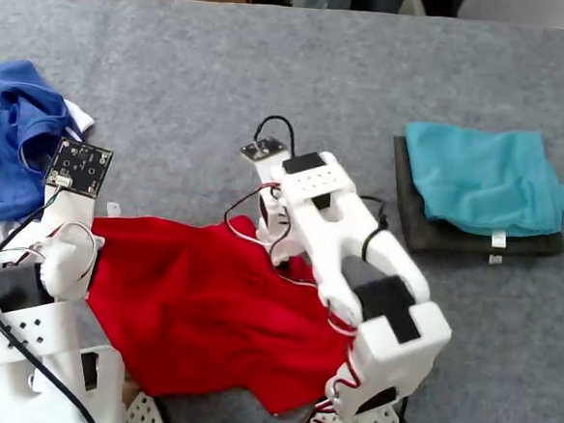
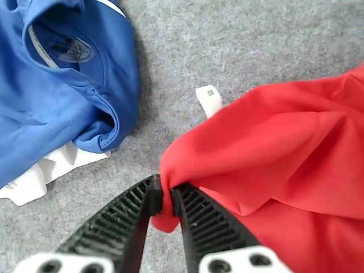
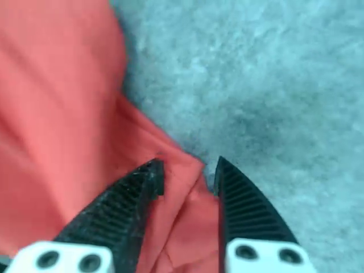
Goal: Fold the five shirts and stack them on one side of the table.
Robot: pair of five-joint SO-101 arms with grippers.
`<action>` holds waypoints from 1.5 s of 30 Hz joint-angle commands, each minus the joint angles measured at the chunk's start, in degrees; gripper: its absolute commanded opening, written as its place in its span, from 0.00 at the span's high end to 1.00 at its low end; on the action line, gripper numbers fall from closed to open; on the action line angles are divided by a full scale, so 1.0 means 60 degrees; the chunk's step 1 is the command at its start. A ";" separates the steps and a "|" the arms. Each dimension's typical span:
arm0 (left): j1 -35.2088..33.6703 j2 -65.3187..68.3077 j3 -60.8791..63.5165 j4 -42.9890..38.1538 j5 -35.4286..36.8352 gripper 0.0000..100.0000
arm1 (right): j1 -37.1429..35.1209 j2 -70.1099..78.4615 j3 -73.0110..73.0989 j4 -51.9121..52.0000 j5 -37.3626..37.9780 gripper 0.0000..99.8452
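Note:
A red shirt [image 1: 207,313] lies rumpled on the grey table [image 1: 273,66] between the two arms. My left gripper [image 2: 164,199] is shut on a bunched edge of the red shirt [image 2: 284,148] at its left side, close to the blue shirt [image 2: 51,102]. My right gripper [image 3: 187,173] stands open low over the table, and a corner of the red shirt [image 3: 57,114] lies between its fingers at the shirt's far edge. A folded teal shirt [image 1: 483,177] rests on a folded dark grey shirt [image 1: 425,236] at the right.
The blue shirt [image 1: 11,144] is heaped unfolded at the left edge over a white shirt [image 2: 40,173]. A small white tag [image 2: 209,99] lies on the felt between blue and red. Bare table stretches across the back.

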 commanded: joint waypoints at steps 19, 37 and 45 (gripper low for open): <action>0.0110 -0.0073 -0.0051 0.0059 -0.0015 0.97 | 0.0147 -0.0696 -0.0505 -0.0044 -0.0015 0.99; 0.0183 -0.0073 0.0022 0.0000 -0.0015 0.97 | 0.1348 -0.0110 -0.3978 -0.2799 0.0762 0.93; 0.0110 -0.0073 0.0051 0.0059 -0.0015 0.97 | 0.1626 0.1839 -0.6586 -0.1201 -0.0454 0.75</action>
